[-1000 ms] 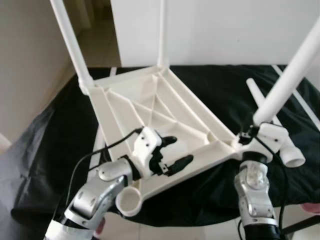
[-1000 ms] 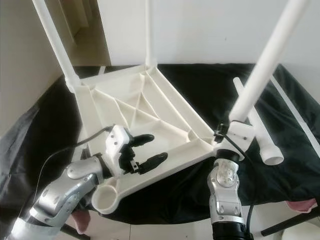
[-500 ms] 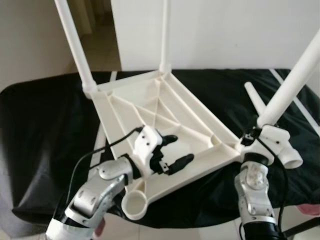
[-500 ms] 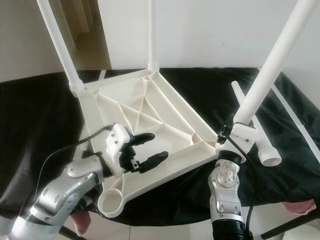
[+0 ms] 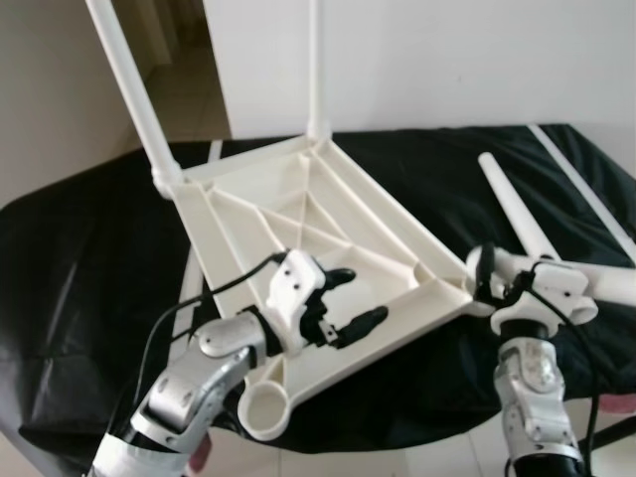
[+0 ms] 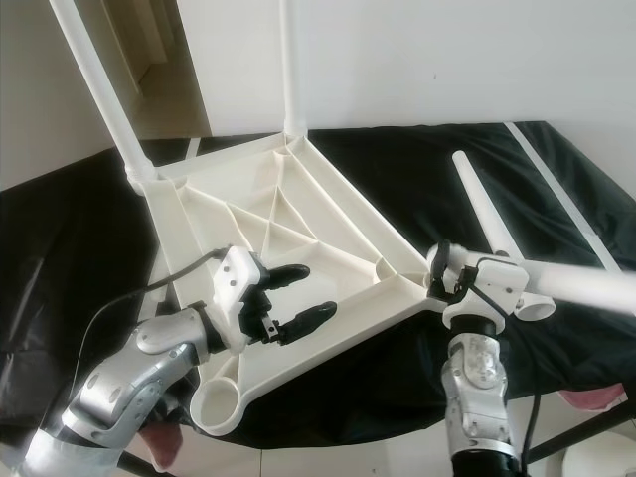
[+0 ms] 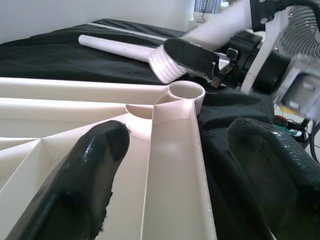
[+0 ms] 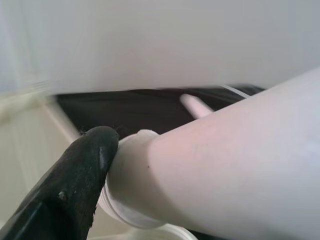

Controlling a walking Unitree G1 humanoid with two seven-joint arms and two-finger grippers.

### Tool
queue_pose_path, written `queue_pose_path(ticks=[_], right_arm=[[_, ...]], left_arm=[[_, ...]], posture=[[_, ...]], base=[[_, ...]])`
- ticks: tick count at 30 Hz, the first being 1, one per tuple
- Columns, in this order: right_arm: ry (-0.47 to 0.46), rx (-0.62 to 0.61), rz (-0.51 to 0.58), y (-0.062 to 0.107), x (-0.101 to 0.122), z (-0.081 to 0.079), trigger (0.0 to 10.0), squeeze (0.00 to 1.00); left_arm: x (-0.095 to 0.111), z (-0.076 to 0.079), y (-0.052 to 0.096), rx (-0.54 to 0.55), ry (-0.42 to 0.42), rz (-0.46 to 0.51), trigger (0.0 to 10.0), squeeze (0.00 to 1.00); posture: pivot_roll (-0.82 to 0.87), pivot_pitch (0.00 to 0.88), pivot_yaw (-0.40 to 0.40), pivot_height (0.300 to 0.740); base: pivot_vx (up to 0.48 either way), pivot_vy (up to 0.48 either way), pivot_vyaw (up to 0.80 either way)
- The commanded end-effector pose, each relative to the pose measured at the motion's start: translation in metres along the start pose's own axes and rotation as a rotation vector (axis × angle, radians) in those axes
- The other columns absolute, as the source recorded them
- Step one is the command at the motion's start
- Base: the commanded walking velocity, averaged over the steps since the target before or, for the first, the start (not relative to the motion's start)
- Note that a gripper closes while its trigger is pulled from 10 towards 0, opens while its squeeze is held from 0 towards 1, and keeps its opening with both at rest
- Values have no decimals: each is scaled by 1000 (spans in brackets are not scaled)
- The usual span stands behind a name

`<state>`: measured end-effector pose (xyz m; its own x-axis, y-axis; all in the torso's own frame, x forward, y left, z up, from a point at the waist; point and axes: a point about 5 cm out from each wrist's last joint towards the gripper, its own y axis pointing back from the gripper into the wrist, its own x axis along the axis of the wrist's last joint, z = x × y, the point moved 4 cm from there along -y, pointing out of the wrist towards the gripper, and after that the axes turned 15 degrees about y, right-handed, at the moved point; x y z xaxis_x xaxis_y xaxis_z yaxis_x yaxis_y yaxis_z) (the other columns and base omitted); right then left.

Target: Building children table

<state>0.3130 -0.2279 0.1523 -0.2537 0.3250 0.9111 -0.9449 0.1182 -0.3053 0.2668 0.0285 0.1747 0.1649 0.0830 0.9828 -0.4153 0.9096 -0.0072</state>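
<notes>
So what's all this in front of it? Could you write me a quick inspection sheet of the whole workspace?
Surface: black cloth over the work surface.
Job's things: upside-down white tabletop, two legs standing up at its far corners; held leg lies sideways, threaded end by the near right socket; spare leg on the cloth.
Clutter: nothing seen.
Grippers: left gripper open over the tabletop rim; right gripper shut on the held leg.
Cables: black cable along the left arm.
Surroundings: white wall, doorway far left.

Even, bright daylight fills the room, with soft shadows. The right wrist view is smeared left of its finger [image 8: 75, 185]; the white leg [image 8: 240, 150] beside it glares, defocused.
</notes>
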Motion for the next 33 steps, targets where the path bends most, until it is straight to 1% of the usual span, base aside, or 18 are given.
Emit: queue_pose_path(ticks=[1, 4, 5, 16, 20, 21, 24, 25, 26, 29, 30, 31, 33], right_arm=[[-59, 101, 14, -4, 1, -3, 0, 0], [-67, 108, 20, -6, 2, -1, 0, 0], [-54, 115, 31, -7, 3, 0, 0, 0], [-50, 176, 51, -11, 6, -2, 0, 0], [-31, 190, 68, -15, 9, 3, 0, 0], [9, 216, 91, -19, 14, 9, 980, 0], [25, 235, 96, -19, 15, 9, 980, 0], [56, 257, 92, -17, 13, 8, 10000, 0], [56, 257, 92, -17, 13, 8, 10000, 0], [118, 288, 72, -7, 3, 8, 10000, 0], [118, 288, 72, -7, 3, 8, 10000, 0], [125, 288, 63, -3, 0, 9, 10000, 0], [125, 306, 48, 3, -7, 7, 10000, 0]], left_arm=[[1, 5, -2, -72, -10, -17, 10000, 0], [1, 6, -2, -73, -10, -17, 10000, 0], [1, 6, -2, -74, -11, -15, 10000, 0], [3, 7, -1, -71, -12, -8, 10000, 0], [4, 6, -2, -69, -12, -6, 10000, 0], [5, 6, -2, -66, -12, -2, 10000, 0], [5, 6, -2, -66, -12, -1, 10000, 0], [6, 6, -3, -65, -12, 0, 10000, 0], [6, 6, -3, -65, -12, 0, 10000, 0], [8, 5, -3, -64, -13, 6, 10000, 0], [8, 5, -3, -64, -13, 6, 10000, 0], [8, 5, -3, -64, -13, 8, 10000, 0], [8, 5, -3, -64, -12, 9, 10000, 0]], posture=[[-68, 31, 37, 740], [-68, 31, 37, 740], [-69, 33, 39, 740], [-60, 36, 39, 740], [-57, 39, 38, 740], [-62, 43, 40, 740], [-62, 43, 40, 740], [-61, 43, 39, 740], [-61, 43, 39, 740], [-61, 42, 37, 740], [-61, 42, 37, 740], [-63, 43, 39, 740], [-64, 45, 40, 740]], base=[[0, 0, 0], [0, 0, 0], [0, 0, 0], [0, 0, 0], [0, 0, 0], [0, 0, 0], [0, 0, 0], [0, 0, 0], [0, 0, 0], [0, 0, 0], [0, 0, 0], [0, 0, 0], [0, 0, 0]])
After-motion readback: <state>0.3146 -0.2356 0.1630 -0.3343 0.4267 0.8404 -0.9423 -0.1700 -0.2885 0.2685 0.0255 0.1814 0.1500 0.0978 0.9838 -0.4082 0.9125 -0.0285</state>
